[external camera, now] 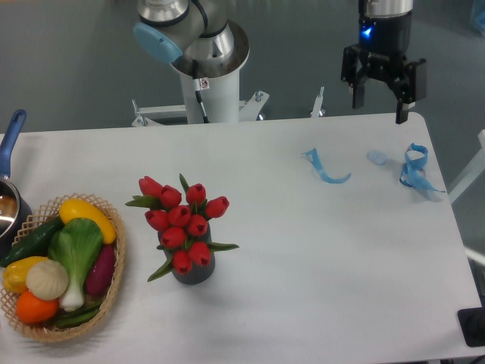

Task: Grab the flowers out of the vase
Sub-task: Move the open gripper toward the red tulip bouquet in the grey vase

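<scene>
Flowers [182, 221] sat in the vase [194, 271], left of centre on the table [318, 288], buds leaning up and to the left, a couple of leaves sticking out low on each side. Vase stood upright, mostly hidden behind the bunch. Basket [114, 292] of toy vegetables [70, 254] was just beside it on the left, near but not touching; pot [9, 199] at the far left edge. Blue ribbon scraps [326, 168] lay well apart on the right.

Gripper [381, 102] hung above the back right corner, fingers spread wide, holding nothing. Reach not yet started.

For a clean pick I'd come in over the bunch from the right side, away from the basket, and close on the gathered stems below the buds rather than on the heads. Lift straight up along the vase axis; any sideways pull would likely tip the vase. Stem section above the rim was hard to make out, so grip height is a guess.
</scene>
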